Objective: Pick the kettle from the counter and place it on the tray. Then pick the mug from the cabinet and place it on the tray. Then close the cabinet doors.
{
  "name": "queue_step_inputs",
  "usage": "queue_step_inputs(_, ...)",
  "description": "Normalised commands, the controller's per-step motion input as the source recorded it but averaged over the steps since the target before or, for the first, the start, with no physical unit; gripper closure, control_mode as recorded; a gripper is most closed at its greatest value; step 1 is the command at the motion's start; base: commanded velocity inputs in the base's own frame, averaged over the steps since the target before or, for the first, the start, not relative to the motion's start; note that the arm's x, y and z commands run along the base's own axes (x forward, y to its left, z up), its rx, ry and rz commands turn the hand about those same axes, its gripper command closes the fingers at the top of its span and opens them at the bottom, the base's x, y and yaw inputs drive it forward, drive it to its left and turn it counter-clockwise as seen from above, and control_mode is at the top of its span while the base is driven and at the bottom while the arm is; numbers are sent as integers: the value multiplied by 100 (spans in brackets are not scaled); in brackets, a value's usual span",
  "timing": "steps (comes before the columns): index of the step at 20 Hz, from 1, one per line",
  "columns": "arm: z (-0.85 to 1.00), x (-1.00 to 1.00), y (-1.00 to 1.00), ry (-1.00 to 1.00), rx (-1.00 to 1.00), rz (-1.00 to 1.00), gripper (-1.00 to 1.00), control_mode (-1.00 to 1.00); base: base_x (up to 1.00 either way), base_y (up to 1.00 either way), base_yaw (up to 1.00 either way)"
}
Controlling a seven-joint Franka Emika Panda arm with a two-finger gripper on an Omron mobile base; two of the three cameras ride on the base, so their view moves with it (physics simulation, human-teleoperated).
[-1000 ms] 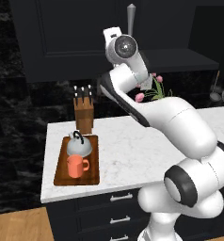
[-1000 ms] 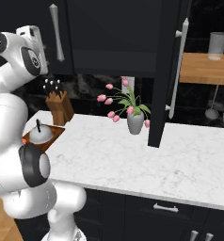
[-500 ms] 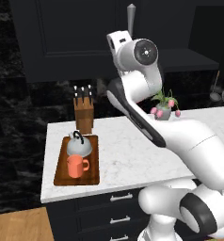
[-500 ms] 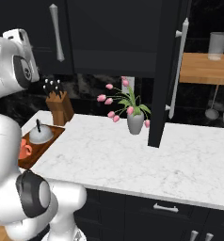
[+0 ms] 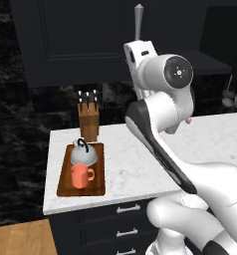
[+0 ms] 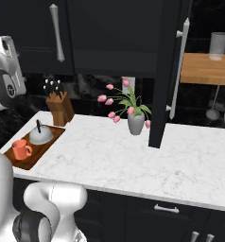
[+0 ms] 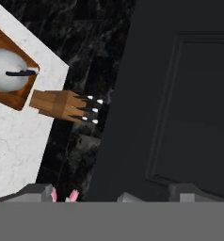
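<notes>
The silver-grey kettle [image 5: 84,154] and the orange mug [image 5: 80,176] both stand on the reddish-brown tray [image 5: 65,185] at the left end of the counter [image 5: 135,164]. The right base view shows the kettle [image 6: 41,134], mug [image 6: 21,149] and tray [image 6: 38,153] too. My gripper [image 7: 113,193] is open and holds nothing. It is raised, facing the closed left cabinet door [image 7: 180,94], with the kettle [image 7: 8,75] off to one side. The right cabinet door [image 6: 167,71] stands open, edge-on over the counter.
A wooden knife block [image 5: 89,119] stands just behind the tray. A grey vase of pink tulips [image 6: 135,124] sits mid-counter beside the open door. A wooden shelf [image 6: 206,68] with a grey cup [image 6: 220,43] is at the right. Dark drawers run below.
The arm has shifted slightly, still raised near the cabinet. The mug and kettle stay on the tray.
</notes>
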Motion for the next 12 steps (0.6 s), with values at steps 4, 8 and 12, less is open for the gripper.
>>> queue_step_inputs(4, 6, -91, -22, -3, 0, 0, -100, -100, 0, 0, 0)
queue_step_inputs(8, 11, -70, -24, 0, 0, 0, -100, -100, 0, 0, 0)
queue_step_inputs(12, 11, -67, -21, 0, 0, 0, -100, -100, 0, 0, 0)
